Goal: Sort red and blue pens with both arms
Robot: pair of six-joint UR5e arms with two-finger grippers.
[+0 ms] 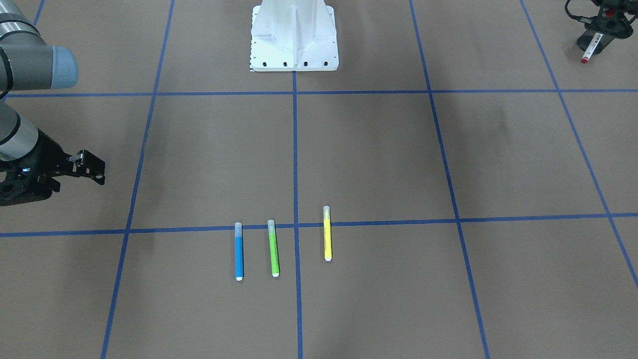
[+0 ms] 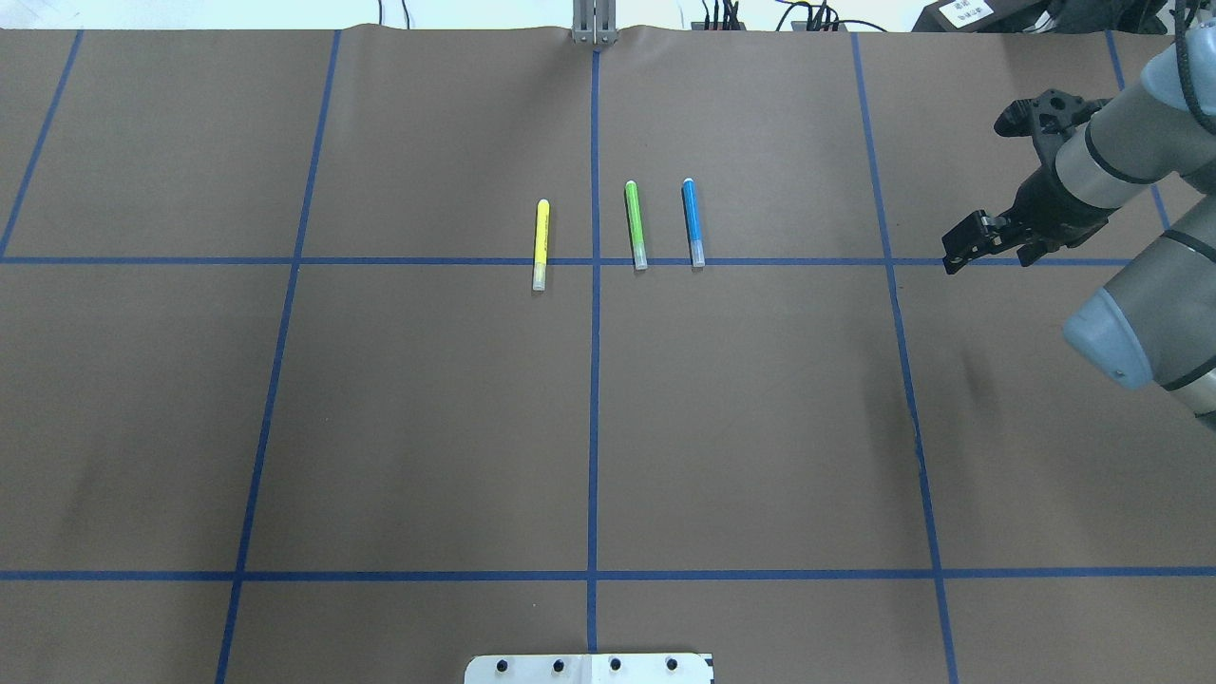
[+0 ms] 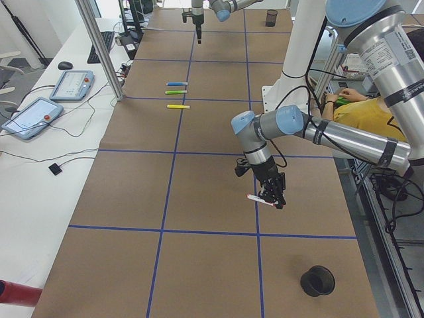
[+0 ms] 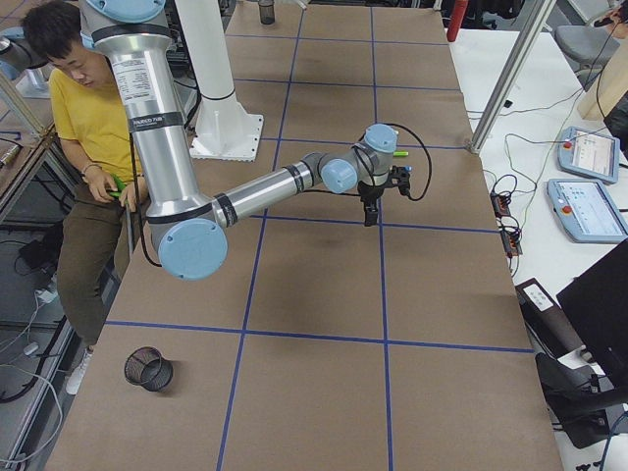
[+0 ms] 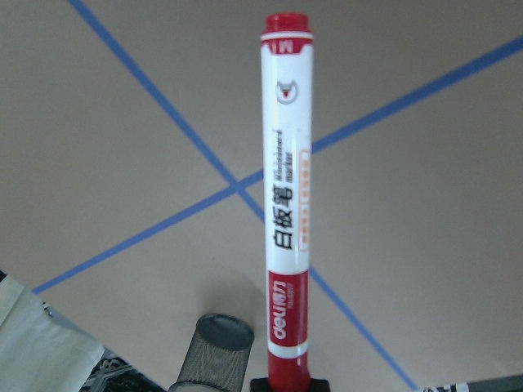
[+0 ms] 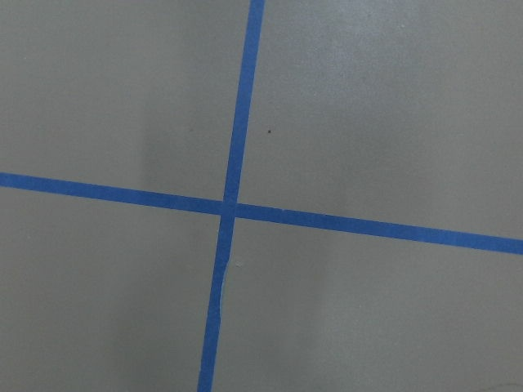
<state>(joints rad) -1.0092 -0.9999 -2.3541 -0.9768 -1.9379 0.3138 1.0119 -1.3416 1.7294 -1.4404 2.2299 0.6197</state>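
Red-capped marker point(image 5: 286, 204) is clenched in the left pincer point(image 1: 596, 41), mid-carry; release over the mesh cup point(image 5: 219, 351) is probably called for next. The right pincer point(image 1: 92, 168) is empty; whether it is open or shut cannot be told.

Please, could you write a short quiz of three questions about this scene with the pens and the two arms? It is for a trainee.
1. True or false: the left gripper is shut on the red marker.
2. Which pen lies between the other two? A. blue highlighter B. green highlighter C. yellow highlighter
3. Fill in: the highlighter nearest the right gripper is the ____ one.
Key: 1 true; 2 B; 3 blue.
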